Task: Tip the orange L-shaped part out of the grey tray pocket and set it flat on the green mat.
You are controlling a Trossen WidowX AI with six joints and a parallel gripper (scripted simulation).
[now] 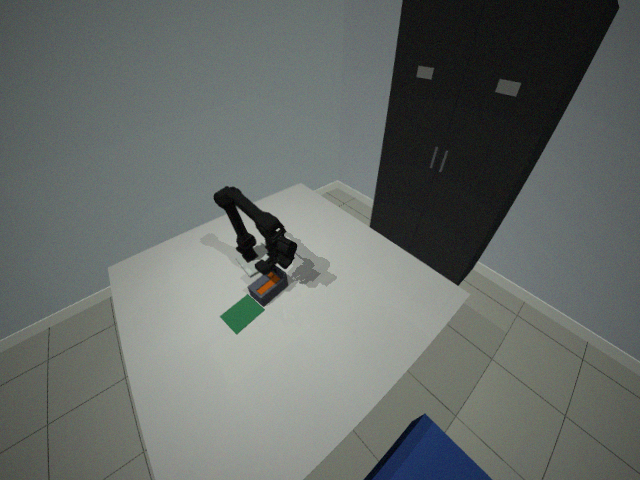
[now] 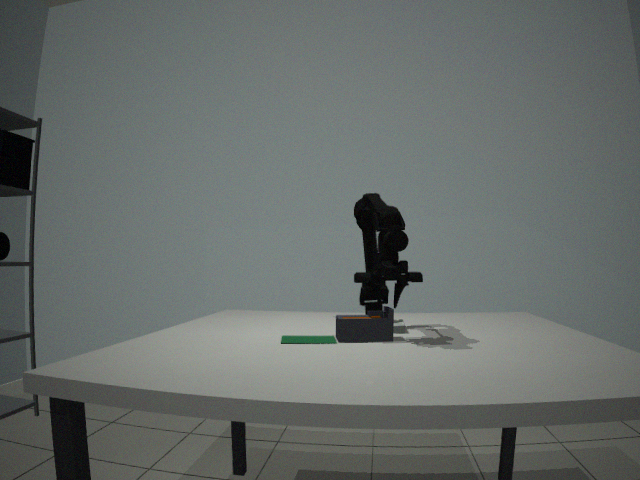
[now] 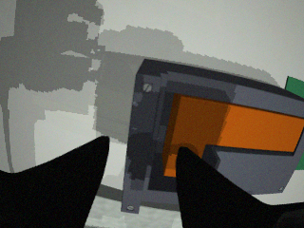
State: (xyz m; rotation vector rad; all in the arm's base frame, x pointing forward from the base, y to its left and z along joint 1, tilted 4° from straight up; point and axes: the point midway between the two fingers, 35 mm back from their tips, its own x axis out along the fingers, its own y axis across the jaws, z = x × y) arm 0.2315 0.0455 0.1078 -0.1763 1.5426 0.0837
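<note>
The orange L-shaped part (image 1: 267, 285) (image 2: 356, 317) (image 3: 261, 125) lies in the pocket of the grey tray (image 1: 273, 296) (image 2: 364, 330) (image 3: 252, 172); no raised end shows. Its L-shaped end is shaded, on the side near the tray's higher wall. My gripper (image 2: 386, 305) (image 3: 143, 150) is partly open and empty, pointing down above that end of the tray. In the wrist view the right fingertip overlaps the L-shaped end and the left fingertip shows outside the higher wall. Whether a fingertip touches the part cannot be told. The green mat (image 1: 241, 314) (image 2: 308, 339) (image 3: 296, 87) is bare.
The tray and mat stand almost end to end on the white table (image 1: 310, 361) (image 2: 206, 372). The tray's higher wall (image 3: 138, 106) rises at the end away from the mat. The arm's base is close behind the tray. A dark cabinet (image 1: 465, 129) stands beyond the table.
</note>
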